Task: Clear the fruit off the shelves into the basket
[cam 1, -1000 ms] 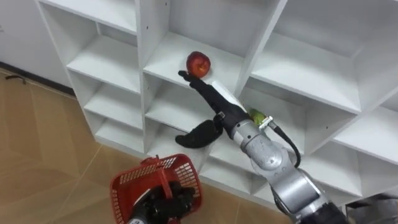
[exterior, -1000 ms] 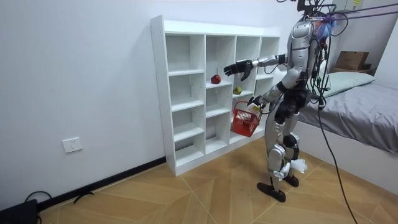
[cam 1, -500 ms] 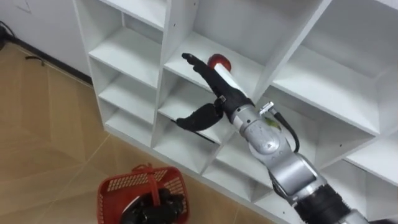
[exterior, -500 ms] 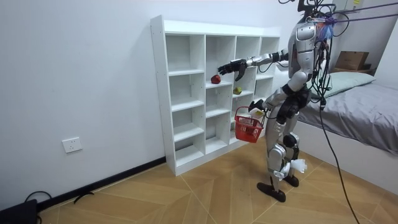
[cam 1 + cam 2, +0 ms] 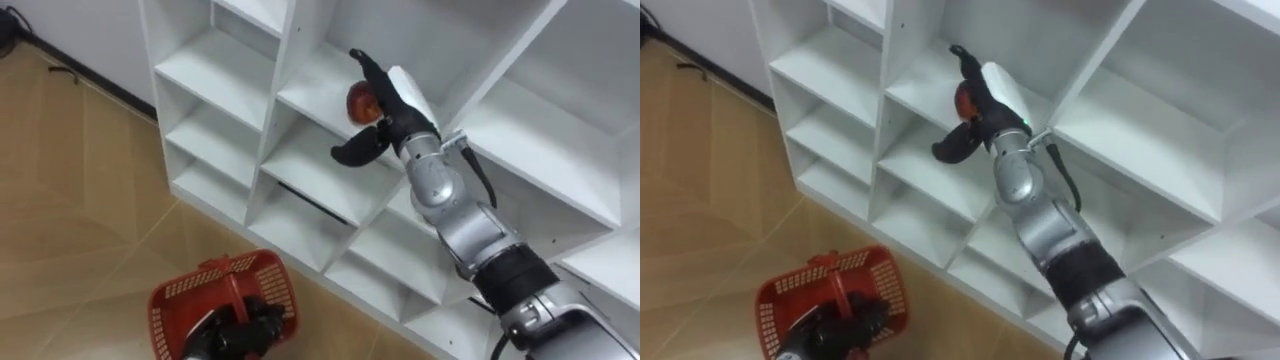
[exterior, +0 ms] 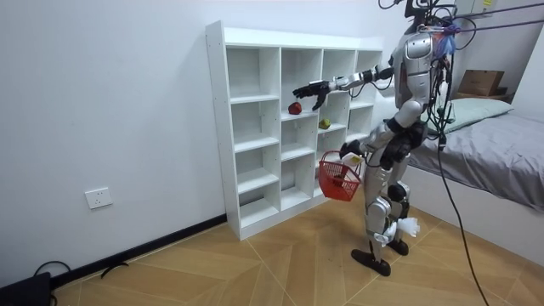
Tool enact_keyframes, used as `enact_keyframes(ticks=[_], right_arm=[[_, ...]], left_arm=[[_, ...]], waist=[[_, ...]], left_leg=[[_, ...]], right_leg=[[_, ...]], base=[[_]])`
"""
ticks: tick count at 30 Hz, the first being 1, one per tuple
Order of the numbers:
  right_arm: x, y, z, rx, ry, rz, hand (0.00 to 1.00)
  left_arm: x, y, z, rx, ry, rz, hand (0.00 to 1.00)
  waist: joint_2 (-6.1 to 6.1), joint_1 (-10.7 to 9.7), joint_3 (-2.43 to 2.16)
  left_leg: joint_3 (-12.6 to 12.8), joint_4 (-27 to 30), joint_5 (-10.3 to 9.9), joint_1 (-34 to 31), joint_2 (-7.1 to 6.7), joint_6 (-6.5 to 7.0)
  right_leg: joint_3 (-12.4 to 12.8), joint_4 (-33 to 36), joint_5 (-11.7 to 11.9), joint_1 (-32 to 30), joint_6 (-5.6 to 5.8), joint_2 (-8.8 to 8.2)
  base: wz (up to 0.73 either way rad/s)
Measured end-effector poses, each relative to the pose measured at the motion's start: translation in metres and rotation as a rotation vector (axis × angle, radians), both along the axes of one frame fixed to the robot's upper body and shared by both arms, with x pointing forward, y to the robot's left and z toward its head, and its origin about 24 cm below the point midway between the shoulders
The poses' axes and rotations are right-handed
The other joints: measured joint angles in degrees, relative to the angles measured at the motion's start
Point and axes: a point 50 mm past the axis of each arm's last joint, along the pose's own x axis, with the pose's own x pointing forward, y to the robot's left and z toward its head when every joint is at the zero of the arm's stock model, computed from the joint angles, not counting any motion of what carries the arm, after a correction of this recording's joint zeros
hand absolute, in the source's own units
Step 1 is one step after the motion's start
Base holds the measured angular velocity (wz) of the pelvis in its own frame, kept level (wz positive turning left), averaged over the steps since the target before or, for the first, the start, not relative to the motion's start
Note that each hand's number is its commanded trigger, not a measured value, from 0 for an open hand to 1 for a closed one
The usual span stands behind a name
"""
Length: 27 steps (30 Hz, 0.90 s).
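A red apple [image 5: 358, 99] [image 5: 965, 100] [image 6: 294, 108] lies on a shelf of the white cubby closet [image 6: 255, 127], in the second column from the room view's left. My right hand [image 5: 397, 100] [image 5: 992, 95] [image 6: 308, 89] is still in front of that compartment and is open. Its straight fingers point up past the apple, the thumb sticks out below it, and the palm is still short of the fruit. My left hand [image 5: 238, 335] [image 5: 845, 328] hangs low, shut on the handle of a red wire basket [image 5: 200, 295] [image 6: 338, 177]. A green-yellow fruit [image 6: 324, 123] sits one compartment further right and lower.
I stand on a wooden floor [image 6: 280, 263] in front of the closet's right half. A bed [image 6: 497, 161] with a cardboard box [image 6: 480, 82] behind it is at the room view's right. The other compartments [image 5: 225, 70] are bare.
My right arm has moved across in front of the closet, bringing the open hand nearer to the apple. The eye views shifted with my head.
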Motion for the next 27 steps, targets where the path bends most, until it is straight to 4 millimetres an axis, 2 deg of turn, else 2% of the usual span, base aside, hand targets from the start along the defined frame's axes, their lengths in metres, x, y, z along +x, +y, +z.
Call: enact_keyframes(ticks=[4, 6, 11, 18, 23, 27], right_arm=[[0.005, -0.012, 0.002, -0.011, -0.012, -0.038, 0.0], [0.01, -0.022, 0.006, -0.041, -0.02, -0.062, 0.0], [0.016, -0.039, 0.013, -0.085, -0.045, -0.116, 0.0], [0.019, -0.043, 0.012, -0.095, -0.042, -0.132, 0.0], [0.029, -0.046, 0.022, -0.107, -0.048, -0.143, 0.0], [0.034, -0.05, 0.026, -0.097, -0.046, -0.162, 0.0]], left_arm=[[0.002, 0.0, 0.001, 0.002, -0.006, -0.002, 1.0], [0.004, 0.001, 0.001, 0.005, -0.01, -0.001, 1.0], [0.006, 0.004, -0.002, 0.026, 0.008, -0.003, 1.0], [0.01, 0.004, -0.002, 0.031, -0.005, -0.004, 1.0], [0.014, 0.002, -0.002, 0.025, -0.004, 0.008, 1.0], [0.016, 0.001, -0.003, 0.026, -0.007, 0.012, 1.0]], waist=[[0.09, 0.07, 0.45], [0.04, 0.25, 0.46], [-0.04, 0.4, 0.89], [-0.26, 0.93, 1.09], [-0.18, 0.94, 1.4], [-0.2, 0.96, 1.46]], left_leg=[[-0.82, 0.71, 0.06, -2.19, -0.16, -0.01], [-0.97, 1.12, 0.09, -3.73, -0.16, -0.05], [-1.41, 1.18, 0.25, -5.21, -0.17, -0.12], [-1.35, 1.37, 0.25, -6.77, -0.18, -0.12], [-1.16, 1.55, 0.43, -8.04, 0.0, -0.11], [-1.16, 1.66, 0.61, -9.06, -0.04, -0.08]], right_leg=[[-0.73, 0.01, 0.07, -1.51, -0.12, -0.04], [-0.83, 0.01, 0.12, -2.8, -0.2, 0.03], [-0.92, -0.06, 0.24, -4.15, -0.39, 0.1], [-0.36, -0.03, 0.24, -5.79, -0.39, 0.07], [-0.64, 0.08, 0.33, -7.09, -0.54, 0.02], [-0.82, 0.1, 0.44, -7.93, -0.67, -0.01]], base=[[0.1], [0.07], [0.03], [0.0], [-0.01], [0.0]])
